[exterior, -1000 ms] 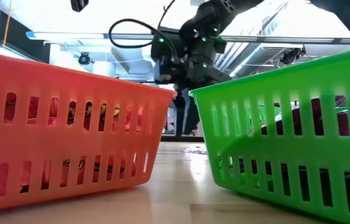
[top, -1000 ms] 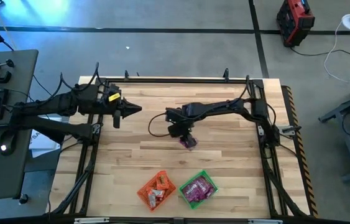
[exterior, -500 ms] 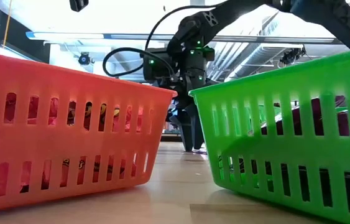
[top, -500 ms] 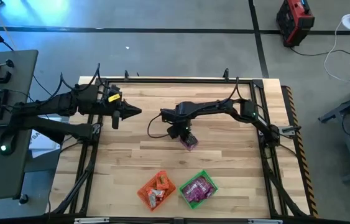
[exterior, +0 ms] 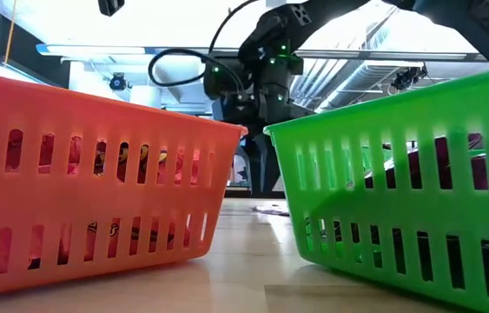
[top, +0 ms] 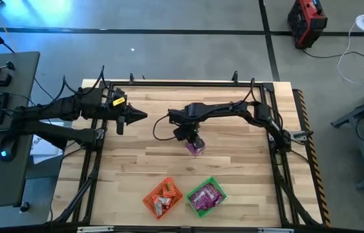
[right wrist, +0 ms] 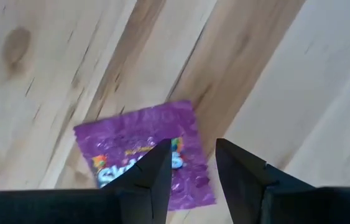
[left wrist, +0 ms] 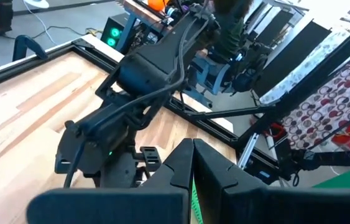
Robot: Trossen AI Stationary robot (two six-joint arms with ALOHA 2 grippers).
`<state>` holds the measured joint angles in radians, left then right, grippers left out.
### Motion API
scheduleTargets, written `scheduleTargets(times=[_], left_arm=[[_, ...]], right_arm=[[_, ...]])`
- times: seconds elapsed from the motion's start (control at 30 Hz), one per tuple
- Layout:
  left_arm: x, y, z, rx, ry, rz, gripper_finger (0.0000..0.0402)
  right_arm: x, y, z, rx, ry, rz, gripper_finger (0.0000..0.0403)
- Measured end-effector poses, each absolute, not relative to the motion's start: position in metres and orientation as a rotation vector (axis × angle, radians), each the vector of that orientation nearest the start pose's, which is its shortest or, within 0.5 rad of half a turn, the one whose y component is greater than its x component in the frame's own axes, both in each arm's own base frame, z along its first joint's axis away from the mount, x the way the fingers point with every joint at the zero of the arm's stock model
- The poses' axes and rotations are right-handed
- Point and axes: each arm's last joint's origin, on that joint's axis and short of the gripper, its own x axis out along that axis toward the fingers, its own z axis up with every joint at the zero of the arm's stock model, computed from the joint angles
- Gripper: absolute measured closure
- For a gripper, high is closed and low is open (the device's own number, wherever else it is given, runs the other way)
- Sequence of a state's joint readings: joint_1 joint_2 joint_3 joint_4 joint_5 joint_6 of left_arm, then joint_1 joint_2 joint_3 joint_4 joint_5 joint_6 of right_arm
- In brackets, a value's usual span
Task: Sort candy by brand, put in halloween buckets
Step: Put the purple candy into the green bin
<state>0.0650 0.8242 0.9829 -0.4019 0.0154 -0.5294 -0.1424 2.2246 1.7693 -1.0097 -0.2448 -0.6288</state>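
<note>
So we've got the right end effector parked right over a lone purple packet that lies flat on the bench, up-bench from the green bucket and well apart from it. The wrist view looks straight down past the two fingers, and they stand a narrow way apart with the packet's edge showing in the gap between them. We can't tell if the tips are touching the wrapper or just above it, so we're not calling it held. Pointing straight down makes sense to us: a flat, slippery wrapper gives nothing to grab from the side, so you straddle it and pinch from above.

The two buckets sit side by side at the bench's near edge, the orange bucket just beside the green one. The green bucket already has a pile of purple packets in it and the orange one has orange-red ones, so this purple one most likely belongs in the green bucket. It's the only loose candy we can see, so we reckon the sort is nearly done.

The left end effector waits closed, above the bench's far left part, clear of the right arm's path to the green bucket.
</note>
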Motion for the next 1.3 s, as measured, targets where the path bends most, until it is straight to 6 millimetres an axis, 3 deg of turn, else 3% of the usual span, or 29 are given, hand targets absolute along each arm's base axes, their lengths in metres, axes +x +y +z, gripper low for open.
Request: scheduleTargets(times=[0.5,0.6,0.77,0.93,1.07,1.3], left_arm=[[0.166,0.010,0.371,-0.553,0.237,0.118,0.0401],[0.166,0.010,0.370,-0.554,0.249,0.122,0.0401],[0.166,0.010,0.369,-0.554,0.251,0.122,0.0401],[0.163,0.010,0.370,-0.554,0.244,0.121,0.0401],[0.154,0.010,0.375,-0.539,0.208,0.113,0.0401],[0.138,0.017,0.383,-0.500,0.132,0.156,0.0402]], right_arm=[[0.430,-0.058,0.140,-0.227,1.345,0.517,0.0287],[0.430,-0.059,0.140,-0.239,1.348,0.505,0.0312],[0.431,-0.059,0.140,-0.254,1.345,0.492,0.0393],[0.429,-0.059,0.143,-0.237,1.366,0.485,0.0400],[0.425,-0.059,0.161,-0.180,1.393,0.457,0.0402],[0.405,-0.053,0.239,-0.076,1.228,0.401,0.0403]])
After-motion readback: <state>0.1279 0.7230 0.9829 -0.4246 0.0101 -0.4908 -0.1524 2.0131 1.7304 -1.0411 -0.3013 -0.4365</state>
